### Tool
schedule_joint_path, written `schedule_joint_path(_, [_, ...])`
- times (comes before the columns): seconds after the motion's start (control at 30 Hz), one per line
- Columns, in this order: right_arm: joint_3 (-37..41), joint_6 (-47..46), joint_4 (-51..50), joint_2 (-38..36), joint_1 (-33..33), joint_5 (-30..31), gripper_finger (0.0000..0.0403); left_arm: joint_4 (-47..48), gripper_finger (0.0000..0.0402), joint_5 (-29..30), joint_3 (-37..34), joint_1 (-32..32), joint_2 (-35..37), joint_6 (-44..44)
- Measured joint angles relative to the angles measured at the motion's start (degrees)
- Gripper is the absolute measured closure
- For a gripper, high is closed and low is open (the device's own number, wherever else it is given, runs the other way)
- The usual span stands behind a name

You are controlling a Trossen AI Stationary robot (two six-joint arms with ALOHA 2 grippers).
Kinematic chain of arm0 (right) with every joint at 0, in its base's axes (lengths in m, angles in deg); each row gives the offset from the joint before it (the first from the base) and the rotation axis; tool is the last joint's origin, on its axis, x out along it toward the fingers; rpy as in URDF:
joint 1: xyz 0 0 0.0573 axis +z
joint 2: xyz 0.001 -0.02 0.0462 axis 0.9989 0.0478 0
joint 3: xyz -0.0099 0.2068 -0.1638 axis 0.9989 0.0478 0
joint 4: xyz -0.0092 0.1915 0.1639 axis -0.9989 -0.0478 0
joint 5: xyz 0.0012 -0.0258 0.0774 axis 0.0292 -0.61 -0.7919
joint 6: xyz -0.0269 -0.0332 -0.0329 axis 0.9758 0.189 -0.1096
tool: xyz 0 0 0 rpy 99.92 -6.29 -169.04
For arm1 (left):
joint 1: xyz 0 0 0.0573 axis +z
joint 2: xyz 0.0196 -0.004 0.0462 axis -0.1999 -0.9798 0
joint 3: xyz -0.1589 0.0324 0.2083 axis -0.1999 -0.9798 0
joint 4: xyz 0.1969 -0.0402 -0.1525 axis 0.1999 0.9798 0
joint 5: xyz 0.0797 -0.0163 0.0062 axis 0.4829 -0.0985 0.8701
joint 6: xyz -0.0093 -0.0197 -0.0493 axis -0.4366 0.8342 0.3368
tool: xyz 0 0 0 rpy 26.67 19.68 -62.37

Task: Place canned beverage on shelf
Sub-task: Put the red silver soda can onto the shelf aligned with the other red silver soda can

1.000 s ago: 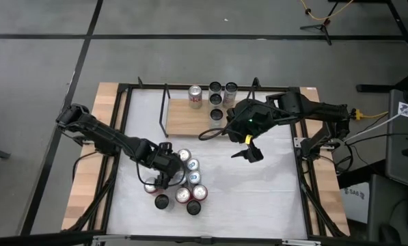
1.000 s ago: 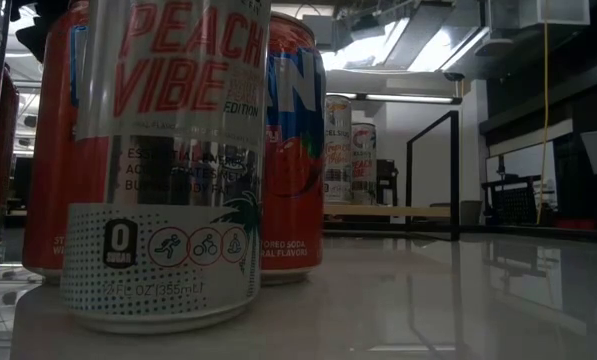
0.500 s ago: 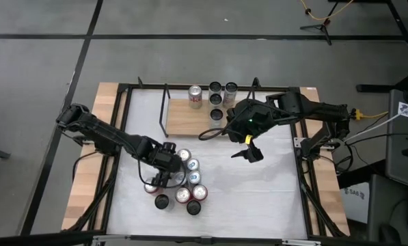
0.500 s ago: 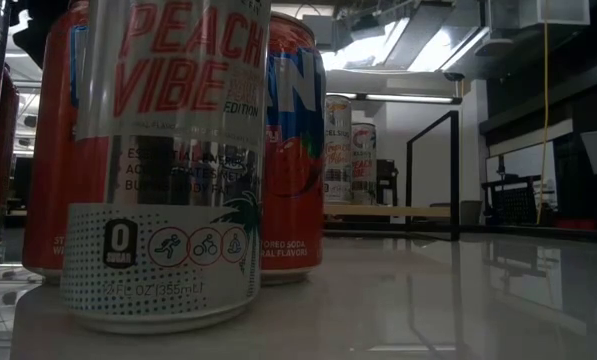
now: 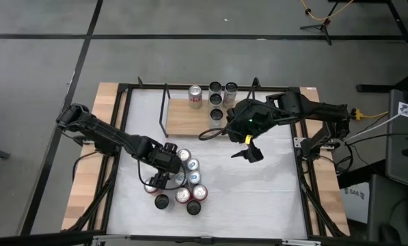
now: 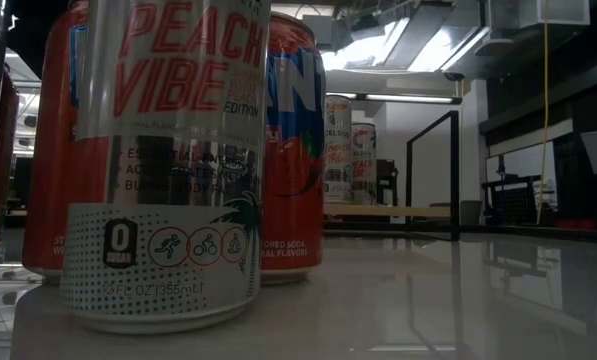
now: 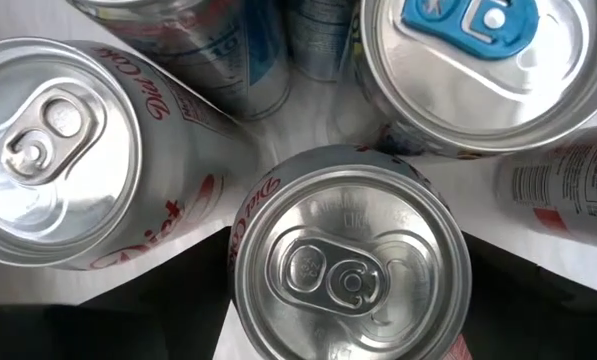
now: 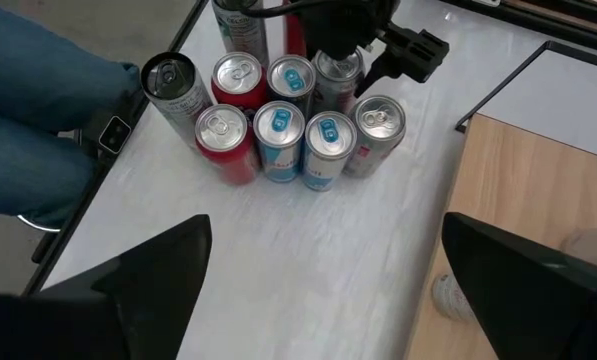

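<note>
Several cans (image 5: 190, 183) stand in a cluster near the table's near edge. My left gripper (image 5: 162, 173) hangs over the cluster's left part, pointing down and open. Its fingers stand on either side of a silver red-lettered can (image 7: 348, 265), and I cannot tell whether they touch it. The light-wood shelf (image 5: 186, 123) lies at the far middle, with several cans (image 5: 216, 97) on it. My right gripper (image 5: 248, 152) is open and empty above the table, right of the shelf's near edge.
Black rod uprights (image 5: 165, 109) stand at the shelf's ends. In the low view a Peach Vibe can (image 6: 168, 160) and a red can (image 6: 293, 150) stand close to the camera. A person's blue-clad leg (image 8: 38, 100) shows beyond the table's near edge.
My left gripper has turned a little, nearly in place, over the can cluster. The cans have stayed where they were.
</note>
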Motion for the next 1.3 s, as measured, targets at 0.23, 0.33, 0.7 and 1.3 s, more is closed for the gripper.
schedule_joint_path(0.23, [0.0,0.0,0.0,0.0,0.0,0.0,0.0013,-1.3,0.0080,0.0,0.0,0.0,0.0,1.5])
schedule_joint_path(0.33, [0.0,0.0,0.0,0.0,0.0,0.0,0.0013,-1.4,0.0086,0.0,0.0,0.0,0.0,2.9])
schedule_joint_path(0.7, [0.0,0.0,0.0,0.0,0.0,0.0,0.0013,-1.3,0.0120,-0.2,0.1,-0.1,0.3,4.2])
schedule_joint_path(1.3, [0.0,0.0,0.0,0.0,0.0,0.0,0.0013,17.3,0.0120,-1.5,18.6,0.8,2.1,4.0])
